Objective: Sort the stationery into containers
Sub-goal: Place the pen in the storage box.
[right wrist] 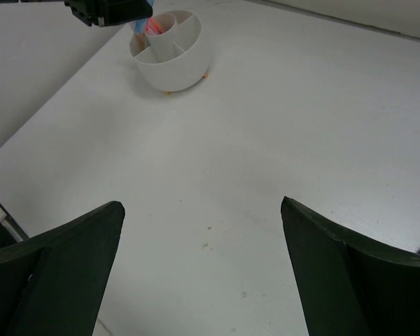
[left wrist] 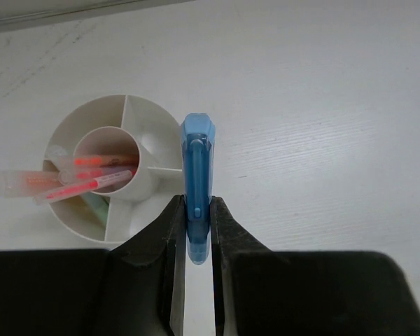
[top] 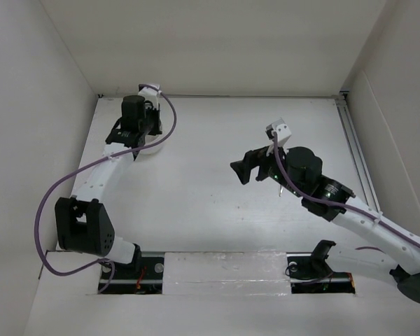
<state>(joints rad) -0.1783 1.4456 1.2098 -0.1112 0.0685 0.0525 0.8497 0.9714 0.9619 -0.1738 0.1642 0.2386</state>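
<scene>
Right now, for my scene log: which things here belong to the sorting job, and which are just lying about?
Job:
- blue marker, held in the left gripper
- white divided tub
- pens already in it

Not the job:
- purple cable
- rail at the table's right edge

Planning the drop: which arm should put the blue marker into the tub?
Left. Left pincer grips the blue marker at the tub's rim; right pincer is open, empty, far off.

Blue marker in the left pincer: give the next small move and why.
Probably nudge the left pincer toward the middle of the white tub before opening: it grips the blue marker at its rim, not squarely above a compartment, so a release now might miss.
</scene>
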